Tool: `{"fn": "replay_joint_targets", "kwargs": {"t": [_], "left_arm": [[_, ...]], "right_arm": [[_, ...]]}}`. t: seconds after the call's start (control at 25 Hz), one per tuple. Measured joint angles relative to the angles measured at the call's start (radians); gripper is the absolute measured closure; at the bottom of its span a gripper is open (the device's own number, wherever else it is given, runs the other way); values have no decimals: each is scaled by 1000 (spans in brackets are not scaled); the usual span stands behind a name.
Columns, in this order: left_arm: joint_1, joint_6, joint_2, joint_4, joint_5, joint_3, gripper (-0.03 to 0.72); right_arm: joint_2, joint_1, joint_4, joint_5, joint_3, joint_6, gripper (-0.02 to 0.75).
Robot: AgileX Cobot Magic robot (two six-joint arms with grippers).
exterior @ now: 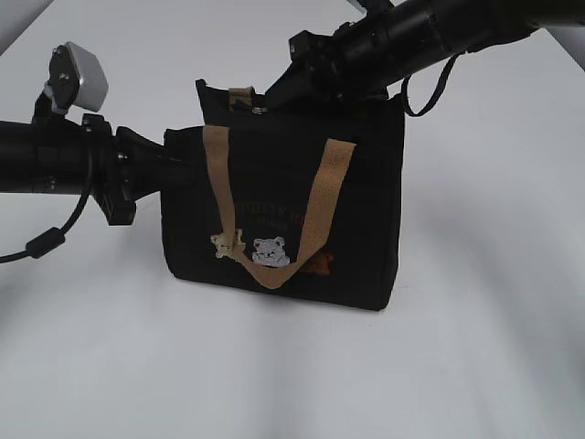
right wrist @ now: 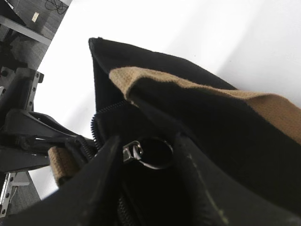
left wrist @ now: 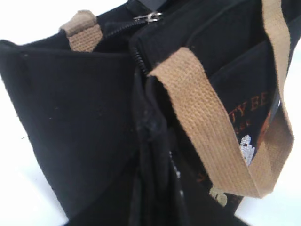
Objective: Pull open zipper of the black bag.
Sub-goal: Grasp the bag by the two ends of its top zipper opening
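The left gripper (exterior: 178, 174) presses against the left end of the black bag (exterior: 366, 201), its jaws drawn narrow on a fold of the black fabric at that corner; in the left wrist view the pinched cloth bunches into dark creases (left wrist: 150, 155), though the fingers themselves blend into the black and are hard to separate from it. The right gripper (right wrist: 146, 174) comes down over the bag's top edge, its jaws standing moderately apart on either side of the silver ring (right wrist: 155, 153) of the zipper (right wrist: 96, 127); whether either finger actually touches the ring cannot be told. The bag stands upright on the white table (exterior: 292, 375), between the two arms, with one tan handle (exterior: 315, 215) hanging over its front. The front lettering is too faint to read, and the right arm hides part of the top edge in the exterior view.
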Motion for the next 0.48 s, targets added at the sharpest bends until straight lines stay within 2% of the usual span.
{"fn": "replay_joint_targets", "kwargs": {"t": [0.32,0.36,0.44,0.48], "left_arm": [[0,0,0,0,-2,0,614],[0,0,0,0,-2,0,614],[0,0,0,0,-3,0,614],[0,0,0,0,-4,0,614]], "right_arm": [[38,11,55,-15,0,-9,450],[42,13,56,-15,-1,-13,491],[43,16,58,-15,-3,-27,640],[38,16,59,-14,-3,-31,690]]}}
